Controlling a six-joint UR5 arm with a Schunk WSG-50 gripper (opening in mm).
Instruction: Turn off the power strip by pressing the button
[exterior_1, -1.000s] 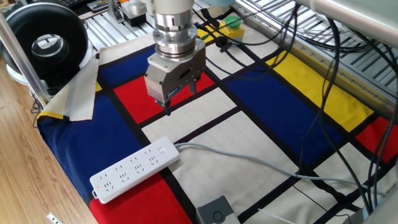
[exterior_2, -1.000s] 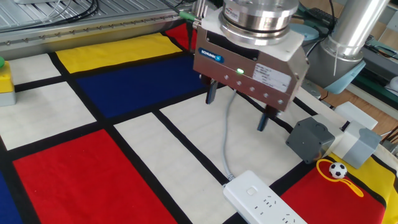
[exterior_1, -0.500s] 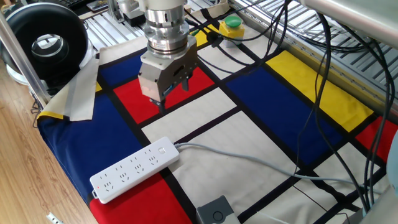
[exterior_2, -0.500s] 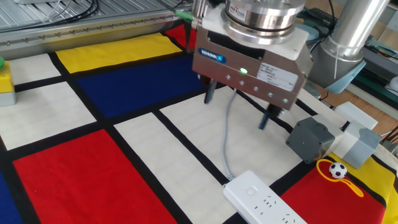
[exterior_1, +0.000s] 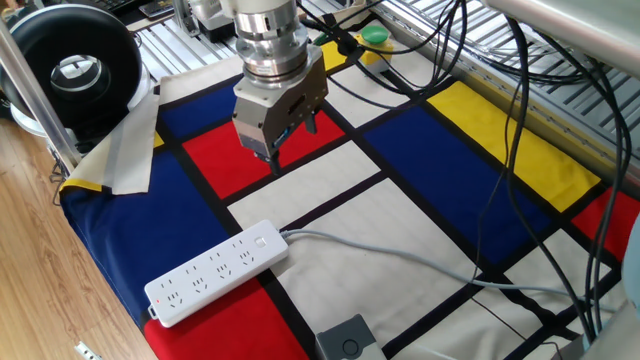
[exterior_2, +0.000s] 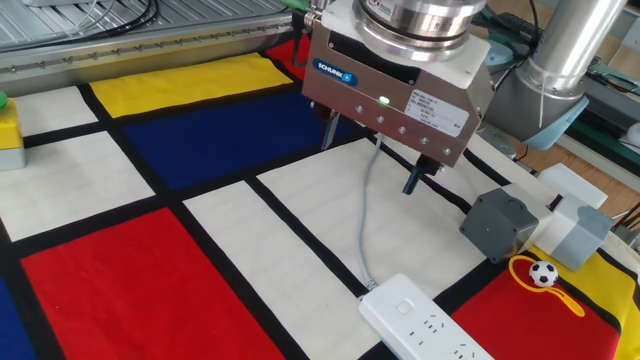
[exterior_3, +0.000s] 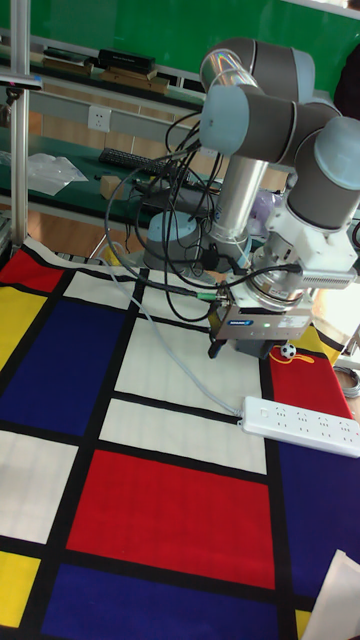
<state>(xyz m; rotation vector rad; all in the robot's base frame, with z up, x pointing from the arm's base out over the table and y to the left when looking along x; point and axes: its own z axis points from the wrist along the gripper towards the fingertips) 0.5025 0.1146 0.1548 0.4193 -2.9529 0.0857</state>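
Gripper (exterior_2: 368, 164) hangs above the patterned cloth on the counter (exterior_1: 440, 190) with its two dark fingers (exterior_2: 412, 180) pointing down and a clear gap between them — open, with nothing held. It sits over the red and white panels, well apart from the power strip (exterior_1: 215, 272) and not yet above it.

That strip lies flat near the cloth's front edge in one fixed view, a long white bar with rows of socket holes; its pale grey cord (exterior_1: 400, 258) leaves the end nearer the gripper and trails off across the white panel. The button (exterior_1: 262, 241) seems to be the small flush patch at that cord end, the same white as the body, so it is hard to pick out. A grey box (exterior_2: 500, 224) stands near the strip's end in the other fixed view, and is not the target.

Judging by its look, the strip is light, rigid plastic resting on cloth — it could slide or tip if pushed off-centre or at a slant. No grasp is called for; a single fingertip pressing straight down on the switch should do, with modest force.
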